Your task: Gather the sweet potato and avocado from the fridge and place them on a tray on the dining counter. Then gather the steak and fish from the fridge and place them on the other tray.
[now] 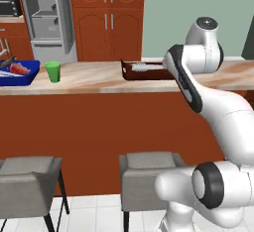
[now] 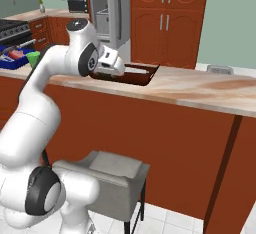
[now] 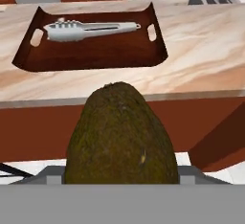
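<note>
The gripper [image 3: 122, 182] pinches the brownish-green oval avocado [image 3: 121, 137] before the counter's front edge, the dark brown rectangular tray [image 3: 91, 50] holding neither vegetable yet.

avocado [image 3: 119, 134]: hides both tool fingertips, bottom cut off
tray [image 1: 144, 70]: right end behind arm
blue tray [image 1: 20, 73]: left cut

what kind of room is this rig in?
A rendered home kitchen, by the look of it: an open fridge among red-brown cabinets, a stove, and a dining counter with stools.
</note>
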{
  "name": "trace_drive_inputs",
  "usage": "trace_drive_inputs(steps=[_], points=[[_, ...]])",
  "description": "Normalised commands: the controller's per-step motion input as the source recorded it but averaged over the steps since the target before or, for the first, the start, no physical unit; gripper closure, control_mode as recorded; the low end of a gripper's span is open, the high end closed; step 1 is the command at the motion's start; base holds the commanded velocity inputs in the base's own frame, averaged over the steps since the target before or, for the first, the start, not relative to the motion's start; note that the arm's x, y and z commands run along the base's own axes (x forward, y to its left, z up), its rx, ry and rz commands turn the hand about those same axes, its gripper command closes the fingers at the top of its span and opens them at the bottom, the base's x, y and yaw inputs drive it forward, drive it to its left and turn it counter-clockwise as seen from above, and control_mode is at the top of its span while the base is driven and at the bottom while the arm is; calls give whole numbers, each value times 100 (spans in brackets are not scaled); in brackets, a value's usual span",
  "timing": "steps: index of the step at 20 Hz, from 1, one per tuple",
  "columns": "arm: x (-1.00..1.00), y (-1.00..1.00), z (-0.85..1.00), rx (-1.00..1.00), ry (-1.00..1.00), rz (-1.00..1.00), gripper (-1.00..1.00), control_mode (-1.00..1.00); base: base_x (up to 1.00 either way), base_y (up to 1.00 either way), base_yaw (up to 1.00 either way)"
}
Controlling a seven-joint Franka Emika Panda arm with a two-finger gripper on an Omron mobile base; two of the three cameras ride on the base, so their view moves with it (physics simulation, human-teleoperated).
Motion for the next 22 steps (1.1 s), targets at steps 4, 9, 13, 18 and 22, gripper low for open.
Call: trace_drive_inputs(steps=[4,9,13,18,22], points=[[62,-4,-30,0,14,4,100,-100,0,0,0],[71,0,-7,2,12,0,100,-100,0,0,0],[63,-1,-9,1,11,0,100,-100,0,0,0],[43,-10,-27,0,6,0,100,-100,0,0,0],[41,-16,-19,0,0,0,100,-100,0,0,0]])
